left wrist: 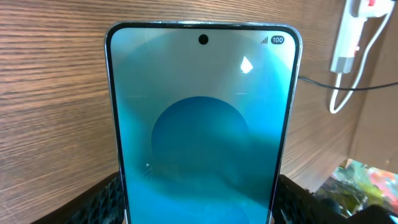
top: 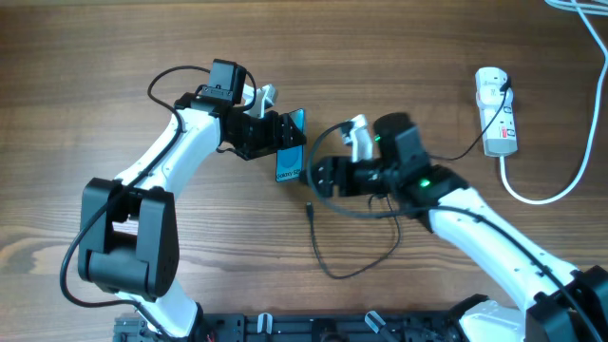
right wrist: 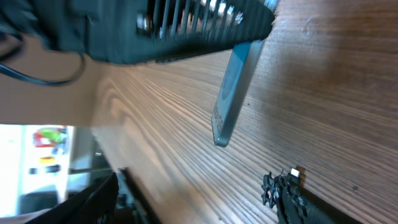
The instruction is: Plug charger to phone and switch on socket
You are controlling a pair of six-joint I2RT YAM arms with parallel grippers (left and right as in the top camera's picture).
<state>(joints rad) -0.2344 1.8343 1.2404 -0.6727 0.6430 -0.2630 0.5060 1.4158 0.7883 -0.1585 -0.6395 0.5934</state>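
Now L fingers point(left wrist: 106, 202) clamped on phone point(left wrist: 199, 124) edges; R fingers point(right wrist: 283, 191) wide apart, near phone.

Wood-grain worktop point(top: 76, 57), white socket point(top: 497, 112) at two o'clock, its cord point(top: 534, 201) curving at three o'clock, black charger point(top: 311, 214) trailing towards six o'clock

All three views share the phone point(top: 289, 161): overhead looks straight down from afar, left wrist faces its screen close up, right wrist sees its edge
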